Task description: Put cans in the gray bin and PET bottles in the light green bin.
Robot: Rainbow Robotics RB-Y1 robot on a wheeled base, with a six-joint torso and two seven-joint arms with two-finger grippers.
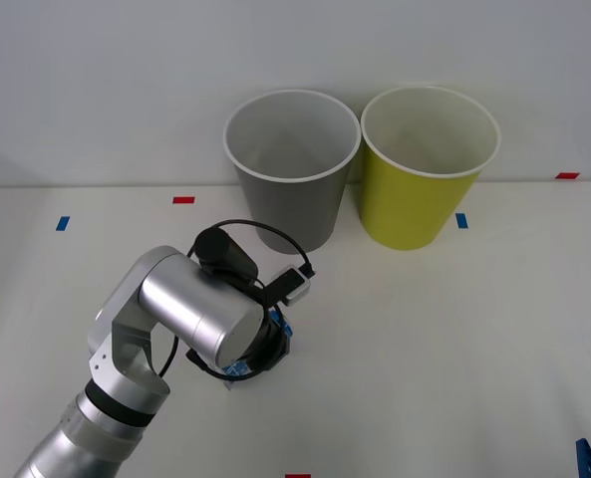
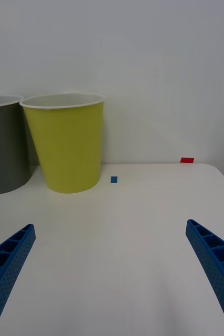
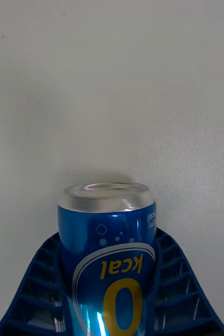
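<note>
My left hand [image 3: 109, 315] is clamped around the blue drink can [image 3: 107, 252], low over the surface just in front of the gray bin [image 1: 293, 164], where cans belong. My right hand [image 2: 112, 273] waits spread apart, nearer the light green bin [image 2: 70, 142].

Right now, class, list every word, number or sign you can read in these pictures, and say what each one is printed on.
"kcal" in yellow, seen upside down: on the blue can held in the left tool.
"0", a large yellow figure, beside it on the can.
Small white print near the can's silver rim: too small to read.
The gray bin and light green bin: no text.
</note>
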